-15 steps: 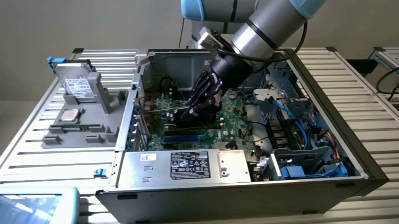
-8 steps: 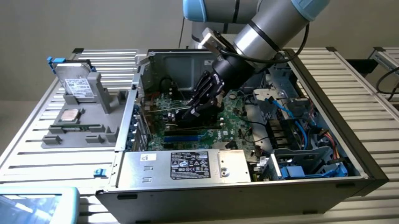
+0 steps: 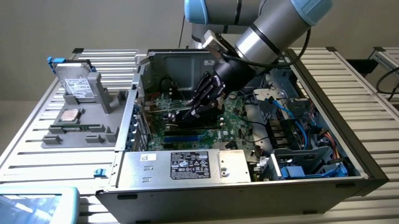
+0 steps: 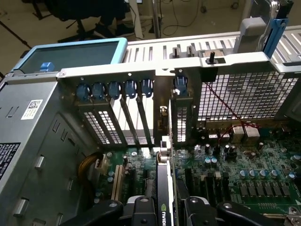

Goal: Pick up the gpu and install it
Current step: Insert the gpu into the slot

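Low inside the open computer case point(image 3: 237, 203), just over the motherboard point(image 3: 236, 122): the black gripper point(image 3: 198, 112) on the arm point(image 3: 274, 32). Clenched on the gpu point(image 4: 163, 200), pressing it from both flat sides, one finger point(image 4: 141, 209) on each face. Held on its edge, standing upright to the motherboard, very close above it; not possible to tell whether touching it. Seen edge-on from the wrist, exactly in the middle of the tool, with a logo point(image 4: 162, 215) on the narrow black edge next to the fingers. Stretching away from the tool toward the back wall point(image 4: 141, 70) that rises at the motherboard's edge. Ending there in a silver bracket point(image 4: 163, 153), just beside a gap between the slanted slot covers point(image 4: 134, 120) and below a row of blue clips point(image 4: 130, 88). Flanked on the motherboard by a pale slot point(image 4: 115, 181) on one side and dark slots point(image 4: 207, 181) on the other. At the motherboard's side edge, a grey power supply point(image 3: 181, 165) with a white label. Well apart from the motherboard, outside the case toward the exterior view's left, a hard drive point(image 3: 78, 87) standing in a grey holder point(image 3: 93, 135).
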### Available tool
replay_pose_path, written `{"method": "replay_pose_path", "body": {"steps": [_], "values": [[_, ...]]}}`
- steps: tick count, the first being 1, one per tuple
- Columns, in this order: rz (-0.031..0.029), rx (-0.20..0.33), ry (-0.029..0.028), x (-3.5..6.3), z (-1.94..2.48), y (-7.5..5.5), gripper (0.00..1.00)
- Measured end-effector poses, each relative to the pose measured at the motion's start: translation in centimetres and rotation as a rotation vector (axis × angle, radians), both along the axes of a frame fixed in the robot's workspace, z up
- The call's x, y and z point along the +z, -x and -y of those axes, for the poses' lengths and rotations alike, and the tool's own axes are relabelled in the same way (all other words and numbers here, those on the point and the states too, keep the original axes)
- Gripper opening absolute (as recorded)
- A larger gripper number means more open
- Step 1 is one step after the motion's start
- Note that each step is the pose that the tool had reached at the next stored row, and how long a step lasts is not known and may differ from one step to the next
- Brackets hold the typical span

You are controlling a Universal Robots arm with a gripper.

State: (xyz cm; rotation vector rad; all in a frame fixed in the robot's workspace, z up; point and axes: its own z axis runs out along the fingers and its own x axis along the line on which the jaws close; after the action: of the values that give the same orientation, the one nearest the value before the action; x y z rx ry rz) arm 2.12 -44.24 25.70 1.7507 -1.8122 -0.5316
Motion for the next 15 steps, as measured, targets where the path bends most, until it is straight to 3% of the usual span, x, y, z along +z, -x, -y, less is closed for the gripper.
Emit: {"method": "replay_pose_path", "body": {"steps": [8,15], "values": [[-0.0247,0.001,-0.0306,-0.63,0.42,-0.2,0.28],[-0.0454,0.001,-0.0494,-1.29,0.74,-0.4,0.28]]}}
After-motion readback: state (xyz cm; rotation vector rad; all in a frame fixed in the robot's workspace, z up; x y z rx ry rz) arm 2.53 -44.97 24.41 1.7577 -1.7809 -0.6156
